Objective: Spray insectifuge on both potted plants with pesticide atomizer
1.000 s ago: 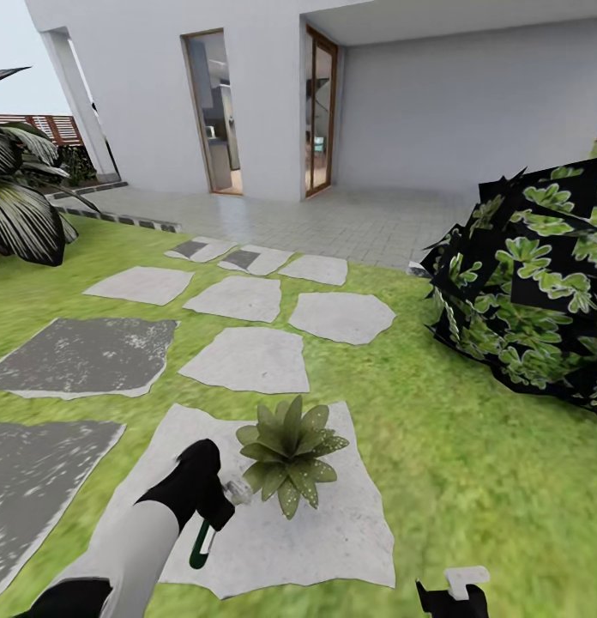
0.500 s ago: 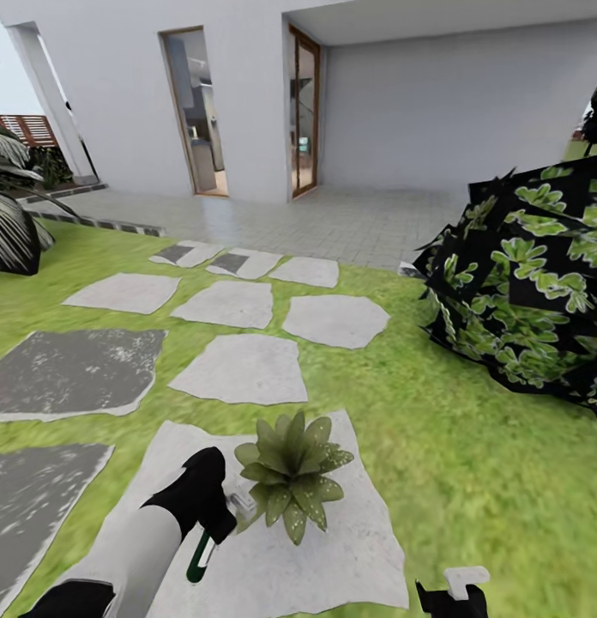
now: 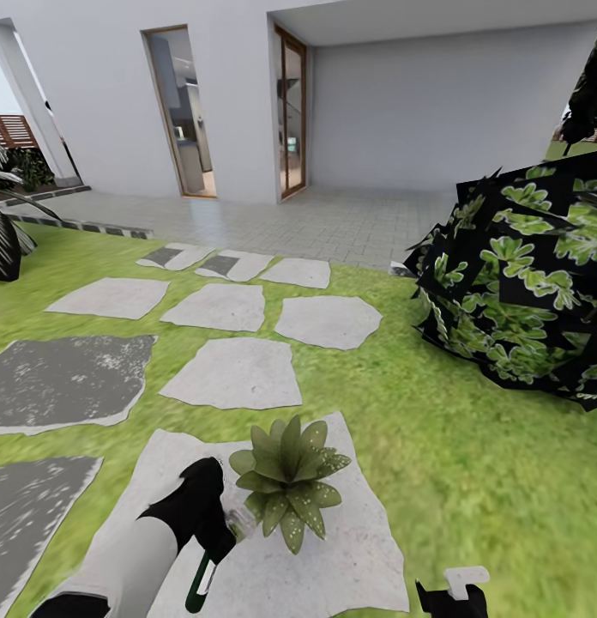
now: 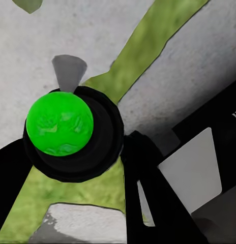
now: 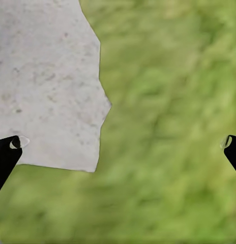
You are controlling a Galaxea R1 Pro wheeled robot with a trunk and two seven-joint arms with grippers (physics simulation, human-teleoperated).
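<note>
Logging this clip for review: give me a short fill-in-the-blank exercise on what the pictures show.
1. The potted plant stands on a grey stone ____.
2. The left gripper holds a sprayer beside the ____.
3. The right gripper has its fingers spread ____.
4. The big dark bush stands on the ____.

Answers: slab; plant; open; grass

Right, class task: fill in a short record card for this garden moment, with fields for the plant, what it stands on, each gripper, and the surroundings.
plant: one potted plant, a rosette of speckled green leaves
stands on: a pale stepping slab in the lawn
left gripper: shut on the atomizer, its pale nozzle end close beside the plant
right gripper: open, empty, over grass and a slab edge
surroundings: dark-leaved bush to the right; white house with two doorways beyond
</note>
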